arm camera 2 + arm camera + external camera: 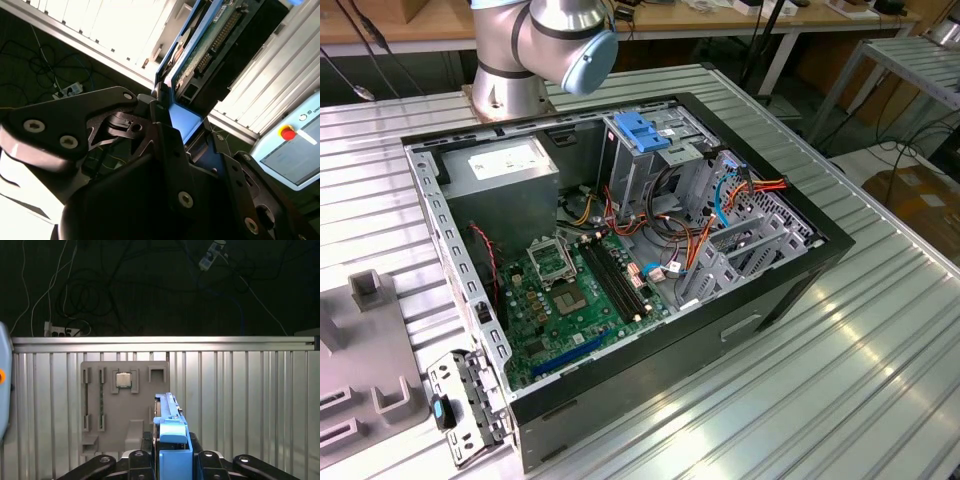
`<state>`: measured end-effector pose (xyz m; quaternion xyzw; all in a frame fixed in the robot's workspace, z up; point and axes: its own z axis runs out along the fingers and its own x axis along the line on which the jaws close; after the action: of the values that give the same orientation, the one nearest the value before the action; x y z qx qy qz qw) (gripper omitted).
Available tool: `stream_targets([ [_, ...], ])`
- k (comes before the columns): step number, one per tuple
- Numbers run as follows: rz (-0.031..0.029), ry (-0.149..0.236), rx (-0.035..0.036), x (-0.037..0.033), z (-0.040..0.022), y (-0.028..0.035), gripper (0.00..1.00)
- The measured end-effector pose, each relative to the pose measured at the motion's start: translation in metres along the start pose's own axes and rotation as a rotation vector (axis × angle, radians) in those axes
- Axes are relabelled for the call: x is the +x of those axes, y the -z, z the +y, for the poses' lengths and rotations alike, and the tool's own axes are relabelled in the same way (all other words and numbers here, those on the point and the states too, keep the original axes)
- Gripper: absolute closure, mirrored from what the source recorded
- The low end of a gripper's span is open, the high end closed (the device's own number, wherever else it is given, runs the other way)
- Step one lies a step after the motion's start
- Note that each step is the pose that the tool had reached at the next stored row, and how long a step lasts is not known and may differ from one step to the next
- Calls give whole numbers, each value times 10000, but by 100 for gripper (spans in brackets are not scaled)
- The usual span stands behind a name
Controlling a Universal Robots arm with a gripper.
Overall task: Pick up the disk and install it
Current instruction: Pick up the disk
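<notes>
In the exterior view we see a computer case (pixel 790 290) lying on its side on the ribbed tabletop (pixel 880 380), with its open side up. We think it lies that way so the arm (pixel 545 40) can reach in from above. Inside are a green board (pixel 570 300), a grey box with a white sticker (pixel 505 170) and a metal cage with a blue tab (pixel 645 132) on top. A grey tray (pixel 370 330) sits on the tabletop at the exterior view's left, apart from the case.

In the second wrist view we see the hand (pixel 170 107) clamped on the disk (pixel 210 40). The hand grips one end of it, where the blue frame (pixel 184 122) is. The rest of the disk sticks out past the hand, and nothing else touches it. We think it is held by one end so the free end can go into a slot first.

In the first wrist view we look along the hand and see the disk on its edge, standing straight in the middle of the hand. We think it is up in the air over the tabletop. Past it lies the grey tray with a small chip (pixel 123 379) in it. The disk does not seem to touch the tray. So the disk is picked up and is not yet in the case.
</notes>
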<state>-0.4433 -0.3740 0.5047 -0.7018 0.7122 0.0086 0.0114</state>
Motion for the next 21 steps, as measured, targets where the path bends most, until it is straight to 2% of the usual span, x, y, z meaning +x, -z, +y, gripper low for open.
stream_targets([
  [21,0,0,0,-2,-183,-1,63],
])
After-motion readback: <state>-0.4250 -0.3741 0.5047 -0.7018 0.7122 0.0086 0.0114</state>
